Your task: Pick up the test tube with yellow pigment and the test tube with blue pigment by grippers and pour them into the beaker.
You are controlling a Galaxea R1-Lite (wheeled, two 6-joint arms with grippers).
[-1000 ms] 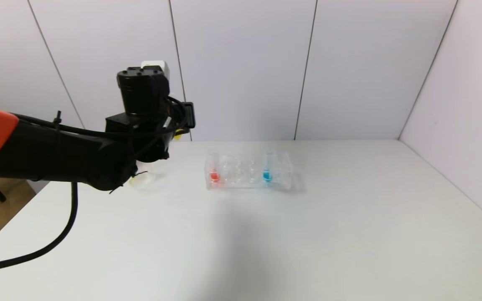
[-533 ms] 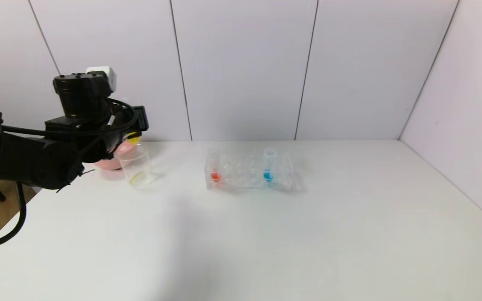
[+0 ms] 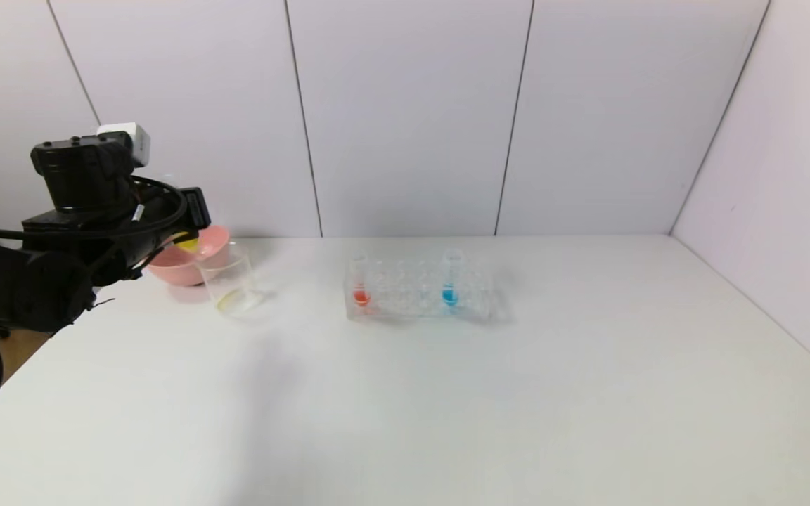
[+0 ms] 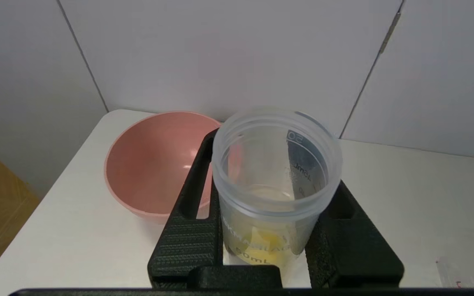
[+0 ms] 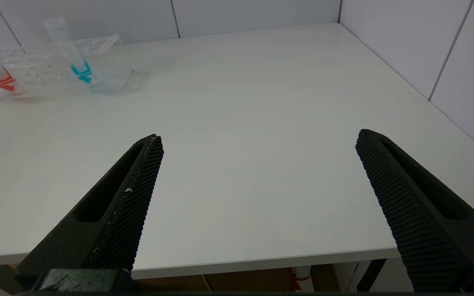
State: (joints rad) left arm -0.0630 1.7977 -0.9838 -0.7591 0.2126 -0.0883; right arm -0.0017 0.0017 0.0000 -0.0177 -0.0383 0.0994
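My left gripper is shut on the test tube with yellow pigment, a clear tube marked 50 mL with a little yellow at its bottom end. It holds the tube in the air in front of the pink bowl, to the left of the beaker. The beaker stands on the table with a thin yellow film at its bottom. The test tube with blue pigment stands upright in the clear rack; it also shows in the right wrist view. My right gripper is open and empty near the table's front edge.
A red-liquid tube stands at the rack's left end. The pink bowl is empty and sits at the table's far left corner, close to the wall. White wall panels stand behind and to the right of the table.
My left arm has swung left with the yellow tube, to the air in front of the pink bowl. The rack and its tubes have not moved.
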